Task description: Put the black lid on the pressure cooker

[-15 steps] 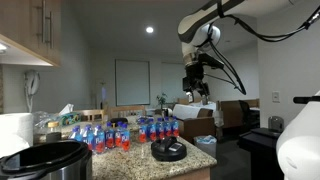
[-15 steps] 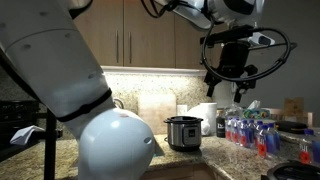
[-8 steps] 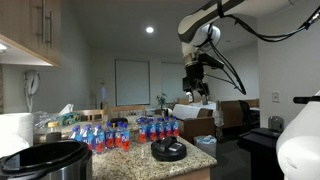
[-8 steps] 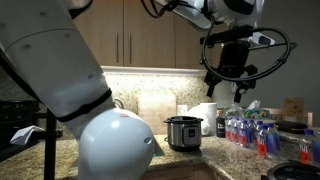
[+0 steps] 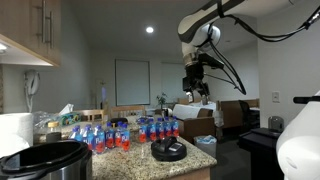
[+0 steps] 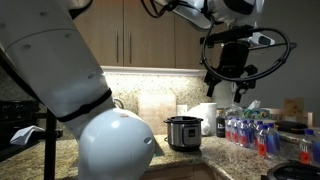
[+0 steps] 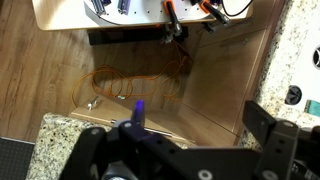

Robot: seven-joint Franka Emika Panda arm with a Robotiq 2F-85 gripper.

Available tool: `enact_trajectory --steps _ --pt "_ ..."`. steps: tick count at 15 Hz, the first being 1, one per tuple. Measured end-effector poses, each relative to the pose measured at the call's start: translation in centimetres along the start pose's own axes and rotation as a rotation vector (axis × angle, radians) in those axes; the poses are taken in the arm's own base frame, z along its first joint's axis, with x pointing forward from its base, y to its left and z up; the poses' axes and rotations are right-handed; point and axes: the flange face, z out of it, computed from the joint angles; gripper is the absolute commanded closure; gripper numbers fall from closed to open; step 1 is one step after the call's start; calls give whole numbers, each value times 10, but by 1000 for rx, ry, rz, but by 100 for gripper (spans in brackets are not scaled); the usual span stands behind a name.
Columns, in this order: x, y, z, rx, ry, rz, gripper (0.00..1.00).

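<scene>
The black lid [image 5: 168, 150] lies flat on the granite counter's near right part; a dark round shape at the right edge of an exterior view [image 6: 309, 148] may be the same lid. The pressure cooker [image 5: 47, 159], silver with a black rim, stands open at the counter's left end, and also shows at mid-counter [image 6: 182, 132]. My gripper [image 5: 196, 86] hangs high in the air, well above the lid and apart from it; it also shows in an exterior view [image 6: 222, 84]. In the wrist view the gripper [image 7: 200, 128] is open and empty, over wood floor.
Rows of blue and red bottles [image 5: 130, 132] stand behind the lid and also show in an exterior view [image 6: 250, 130]. A white paper towel roll [image 5: 13, 130] stands by the cooker. The roll [image 6: 205, 116] stands behind the cooker. Wall cabinets [image 6: 130, 35] hang above.
</scene>
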Motion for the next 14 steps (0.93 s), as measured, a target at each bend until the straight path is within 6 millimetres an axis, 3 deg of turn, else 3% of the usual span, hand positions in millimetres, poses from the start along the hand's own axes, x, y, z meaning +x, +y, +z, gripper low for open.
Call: enact_trajectory --steps 4,7,10,14 --pt "2 0 -1 13 17 8 0" --pt "19 13 -4 38 89 40 0" --pt "55 37 -2 61 100 96 0" --pt "130 56 23 101 22 158 0"
